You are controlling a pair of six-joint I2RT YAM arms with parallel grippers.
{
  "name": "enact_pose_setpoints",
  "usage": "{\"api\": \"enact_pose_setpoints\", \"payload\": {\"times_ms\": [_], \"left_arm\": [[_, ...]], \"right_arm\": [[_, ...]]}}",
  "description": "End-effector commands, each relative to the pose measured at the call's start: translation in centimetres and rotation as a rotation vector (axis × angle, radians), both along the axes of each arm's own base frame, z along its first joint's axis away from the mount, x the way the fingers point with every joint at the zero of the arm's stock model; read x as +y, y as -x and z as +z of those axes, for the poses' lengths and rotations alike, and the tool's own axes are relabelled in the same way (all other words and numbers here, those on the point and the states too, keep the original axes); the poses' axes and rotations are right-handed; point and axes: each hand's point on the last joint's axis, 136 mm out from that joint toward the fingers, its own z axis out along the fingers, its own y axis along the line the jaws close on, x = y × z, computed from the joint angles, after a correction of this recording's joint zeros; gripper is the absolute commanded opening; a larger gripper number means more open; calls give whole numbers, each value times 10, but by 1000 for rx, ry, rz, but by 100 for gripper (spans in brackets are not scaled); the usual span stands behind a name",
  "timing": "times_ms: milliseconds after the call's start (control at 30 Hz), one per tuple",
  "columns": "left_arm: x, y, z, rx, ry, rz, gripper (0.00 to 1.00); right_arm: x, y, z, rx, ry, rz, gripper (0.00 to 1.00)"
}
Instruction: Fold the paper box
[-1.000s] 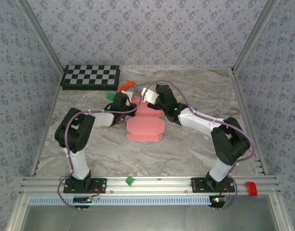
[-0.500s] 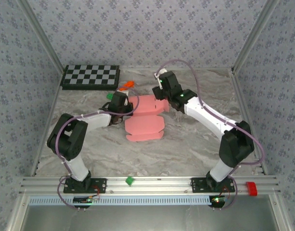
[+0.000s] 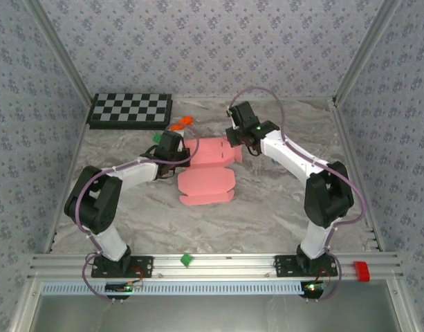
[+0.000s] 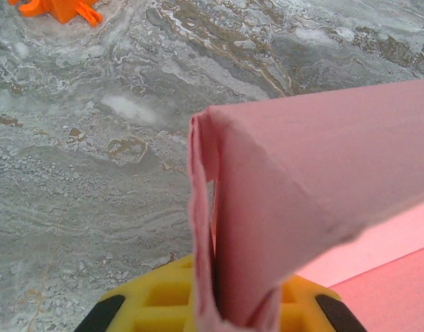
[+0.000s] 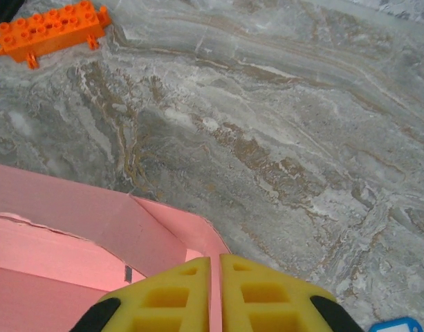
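Paper box (image 3: pixel 207 181) sits mid-table, half-formed, with its far end between the two arms. Left gripper (image 4: pixel 212 306) is clamped on a doubled flap at the left end. Right gripper (image 5: pixel 215 268) has its pads nearly together, still closing and empty above the box's right end.

To do it well: keep both ends level, crease along the score and don't tug them apart.

From above, the left wrist covers its grip. The pink between the right pads is the box beyond.
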Motion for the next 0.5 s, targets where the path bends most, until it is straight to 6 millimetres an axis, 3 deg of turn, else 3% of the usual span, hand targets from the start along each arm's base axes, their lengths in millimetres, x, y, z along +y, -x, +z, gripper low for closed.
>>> {"api": "enact_pose_setpoints", "payload": {"times_ms": [0, 467], "left_arm": [[-5, -5, 26, -44, 25, 3, 6], [-4, -5, 31, -50, 32, 14, 6]], "right_arm": [[5, 0, -5, 45, -16, 14, 11], [5, -3, -31, 104, 13, 4, 10]]}}
